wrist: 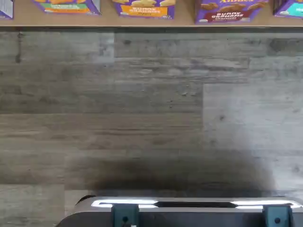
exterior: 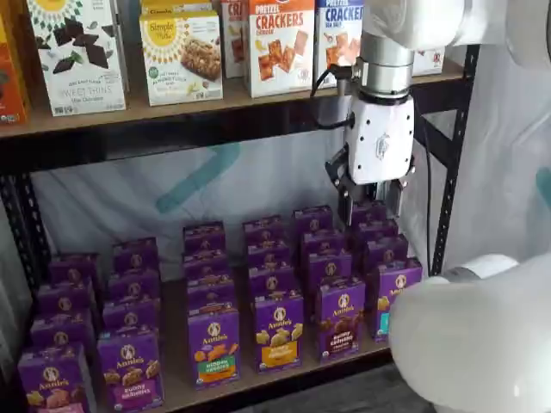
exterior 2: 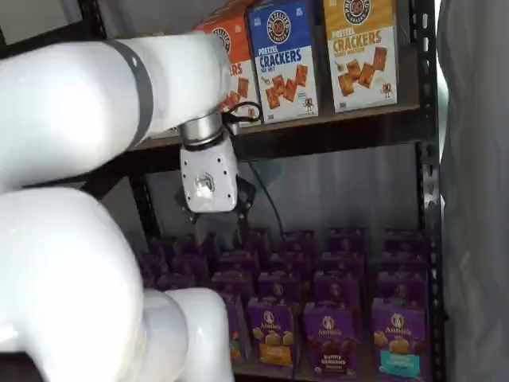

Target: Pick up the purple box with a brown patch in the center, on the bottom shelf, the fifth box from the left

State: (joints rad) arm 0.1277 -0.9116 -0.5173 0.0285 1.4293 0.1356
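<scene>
The purple box (exterior: 340,318) stands upright in the front row on the bottom shelf (exterior: 258,385), with dark brown cookies in its centre. It also shows in a shelf view (exterior 2: 330,338) and in the wrist view (wrist: 227,11), where only its lower part is seen. My gripper (exterior: 372,205) hangs in front of the shelves, above the floor in front of the purple cartons, higher than the box and slightly to its right. Its black fingers (exterior: 348,205) stand apart with nothing between them. In a shelf view the gripper (exterior 2: 215,216) shows below its white body.
Neighbouring purple cartons with an orange band (exterior: 277,333) and a teal band (exterior: 394,297) flank the box. Cracker boxes (exterior: 280,43) fill the upper board. A black frame upright (exterior: 452,172) stands right of the gripper. White arm links (exterior 2: 79,239) block the foreground. Grey plank floor (wrist: 151,118) lies below.
</scene>
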